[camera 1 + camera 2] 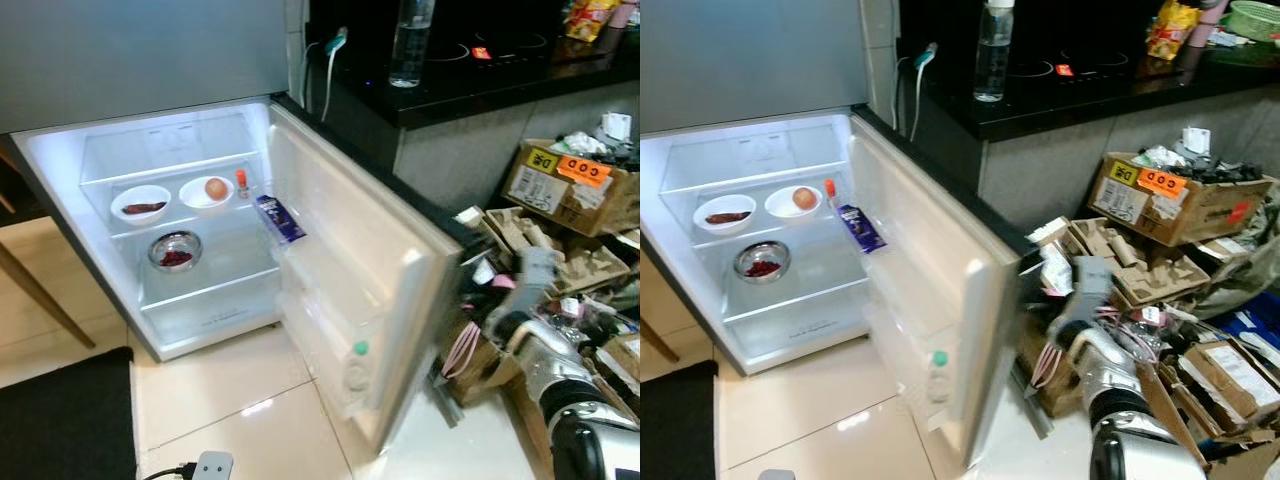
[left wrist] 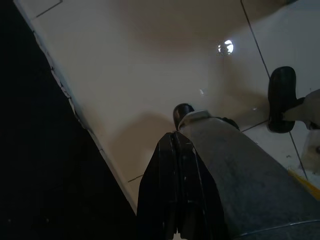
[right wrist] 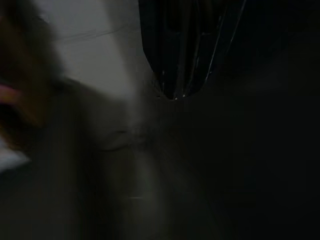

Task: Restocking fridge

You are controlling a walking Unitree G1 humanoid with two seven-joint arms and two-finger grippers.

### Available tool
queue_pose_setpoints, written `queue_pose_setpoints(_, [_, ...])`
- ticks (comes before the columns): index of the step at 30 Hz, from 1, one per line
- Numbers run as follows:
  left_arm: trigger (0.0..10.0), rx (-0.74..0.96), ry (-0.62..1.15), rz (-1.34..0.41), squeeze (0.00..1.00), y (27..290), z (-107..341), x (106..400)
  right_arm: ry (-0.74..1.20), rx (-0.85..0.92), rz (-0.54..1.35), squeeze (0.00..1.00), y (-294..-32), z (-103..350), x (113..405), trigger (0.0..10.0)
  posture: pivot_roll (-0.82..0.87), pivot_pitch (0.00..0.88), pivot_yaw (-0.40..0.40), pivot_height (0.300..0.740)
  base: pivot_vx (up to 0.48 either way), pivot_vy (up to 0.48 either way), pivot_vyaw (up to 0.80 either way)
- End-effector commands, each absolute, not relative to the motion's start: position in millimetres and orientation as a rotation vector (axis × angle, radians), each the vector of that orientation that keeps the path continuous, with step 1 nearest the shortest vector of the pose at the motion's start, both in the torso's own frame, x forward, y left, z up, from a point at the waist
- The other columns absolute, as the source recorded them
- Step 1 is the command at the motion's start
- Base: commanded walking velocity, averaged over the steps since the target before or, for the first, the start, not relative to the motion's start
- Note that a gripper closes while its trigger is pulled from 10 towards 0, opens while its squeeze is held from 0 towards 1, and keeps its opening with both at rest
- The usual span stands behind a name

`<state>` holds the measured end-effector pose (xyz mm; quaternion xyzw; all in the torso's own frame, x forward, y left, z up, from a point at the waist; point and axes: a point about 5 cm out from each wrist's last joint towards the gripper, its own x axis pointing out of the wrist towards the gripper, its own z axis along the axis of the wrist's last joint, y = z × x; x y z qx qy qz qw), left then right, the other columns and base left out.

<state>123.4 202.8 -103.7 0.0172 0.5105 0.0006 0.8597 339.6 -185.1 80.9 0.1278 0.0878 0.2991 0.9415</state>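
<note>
White fridge door [image 1: 350,290] stands wide for your restocking, both grippers (left gripper [image 2: 180,200], right gripper [image 3: 175,50]) pressed together, holding nothing.

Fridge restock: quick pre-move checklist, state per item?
1. Fridge door open: ok, swung wide.
2. Free shelf space: ok; the middle shelf holds two white bowls and a small bottle, the steel bowl sits lower down, with room beside it.
3. Item in hand: not ok; left pincer hangs shut over the floor tiles, nothing in it.
4. Right pincer: cannot tell, view dark and blurred.
5. Water bottle on the counter: ok, upright.
6. Floor right of door: not ok, cardboard clutter.
</note>
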Motion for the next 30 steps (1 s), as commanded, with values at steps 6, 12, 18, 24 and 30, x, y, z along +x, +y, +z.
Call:
queue_pose_setpoints(6, [10.0, 0.037, 1.094, 0.023, 0.0, 211, -105, 116, 0.12, 0.289, 1.261, 0.0, -113, 102, 312, 10.0, -0.09, 0.0, -0.008, 0.735, 0.0, 0.0, 0.0])
queue_pose_setpoints(12, [10.0, 0.029, 1.099, 0.018, 0.0, 207, -106, 115, 0.078, 0.367, 1.41, 0.0, -86, 112, 299, 10.0, -0.09, 0.0, -0.007, 0.735, 0.0, 0.0, 0.0])
queue_pose_setpoints(18, [10.0, 0.027, 1.103, 0.013, 0.0, 204, -107, 114, 0.249, 0.183, 1.158, 0.0, -112, 67, 304, 10.0, -0.09, 0.0, -0.01, 0.735, 0.0, 0.0, 0.0])
queue_pose_setpoints(24, [10.0, 0.029, 1.106, 0.013, 0.0, 204, -107, 113, 0.43, 0.133, 0.752, 0.0, -149, 32, 302, 10.0, -0.1, 0.0, -0.01, 0.735, 0.0, 0.0, 0.0])
queue_pose_setpoints(30, [10.0, 0.031, 1.104, 0.015, 0.0, 204, -107, 114, 0.681, 0.043, 0.454, 0.0, -186, -18, 266, 10.0, -0.09, 0.0, -0.011, 0.735, 0.0, 0.0, 0.09])
